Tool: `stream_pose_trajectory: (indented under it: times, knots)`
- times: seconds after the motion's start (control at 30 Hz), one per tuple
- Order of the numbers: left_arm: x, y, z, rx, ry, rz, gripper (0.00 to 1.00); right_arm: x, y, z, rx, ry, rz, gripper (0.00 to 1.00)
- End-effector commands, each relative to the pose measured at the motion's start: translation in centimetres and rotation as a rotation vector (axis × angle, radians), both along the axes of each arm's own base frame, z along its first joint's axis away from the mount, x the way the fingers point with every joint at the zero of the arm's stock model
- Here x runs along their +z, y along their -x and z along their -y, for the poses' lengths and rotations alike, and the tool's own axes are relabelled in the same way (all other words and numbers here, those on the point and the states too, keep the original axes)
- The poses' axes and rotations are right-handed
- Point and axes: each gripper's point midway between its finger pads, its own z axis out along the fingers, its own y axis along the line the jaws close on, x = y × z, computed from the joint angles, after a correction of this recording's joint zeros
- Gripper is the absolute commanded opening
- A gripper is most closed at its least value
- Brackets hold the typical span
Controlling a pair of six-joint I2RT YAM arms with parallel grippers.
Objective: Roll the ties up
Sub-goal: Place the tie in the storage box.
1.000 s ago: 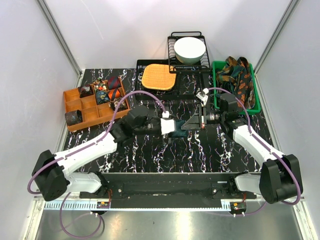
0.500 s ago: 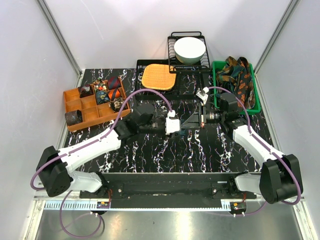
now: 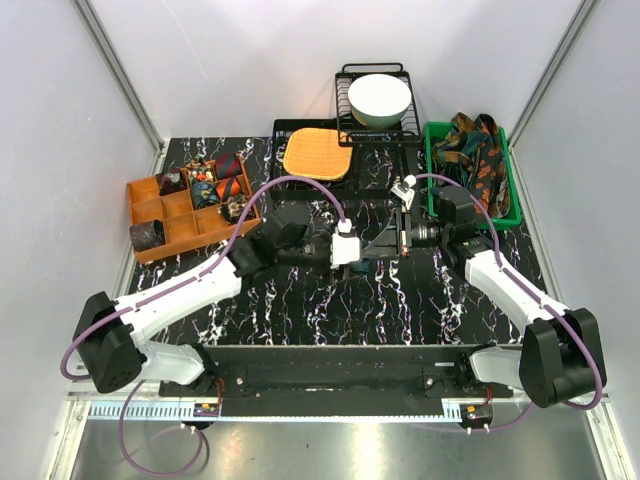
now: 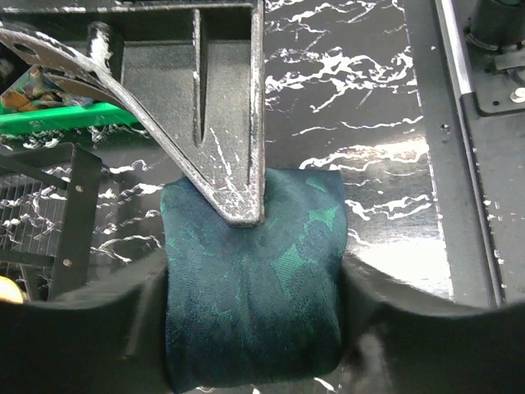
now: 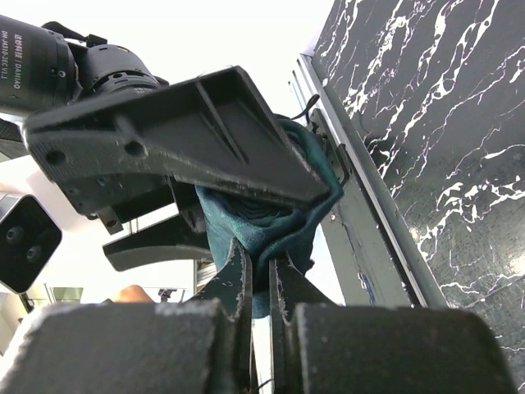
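Left wrist view shows you the rolled teal tie at mid-worktop, gripped between the left claw fingers. The right wrist view shows the right claw clenched on its fabric.

Bright even light, tabletop glare, blurred foreground

black marbled table: orange organizer, green bin, wire rack

The dark teal woven fabric necktie is rolled into a coil, mid-table. Several rolled patterned ties occupy the orange compartment tray. The loose patterned neckties are heaped in the green plastic bin.
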Motion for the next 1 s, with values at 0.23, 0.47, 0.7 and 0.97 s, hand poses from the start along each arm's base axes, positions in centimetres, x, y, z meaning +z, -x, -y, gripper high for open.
stream_pose_trajectory:
  times: [0.23, 0.47, 0.7, 0.97]
  knots:
    - [2.5, 0.8, -3.0, 0.105, 0.071, -0.273, 0.99, 1.8, -0.4, 0.0, 0.010, -0.022, 0.071, 0.00]
    - [1.2, 1.3, -7.3, 0.230, 0.146, -0.715, 0.99, 1.9, -1.6, 0.5, -0.026, -0.021, 0.055, 0.00]
    - [7.2, -0.1, -7.0, 0.289, 0.383, -1.108, 0.99, 2.6, -3.3, 0.4, -0.053, -0.062, 0.045, 0.00]
    - [8.8, -3.4, -7.7, 0.281, 0.567, -1.379, 0.99, 3.1, -4.3, 0.0, -0.061, -0.089, 0.011, 0.00]
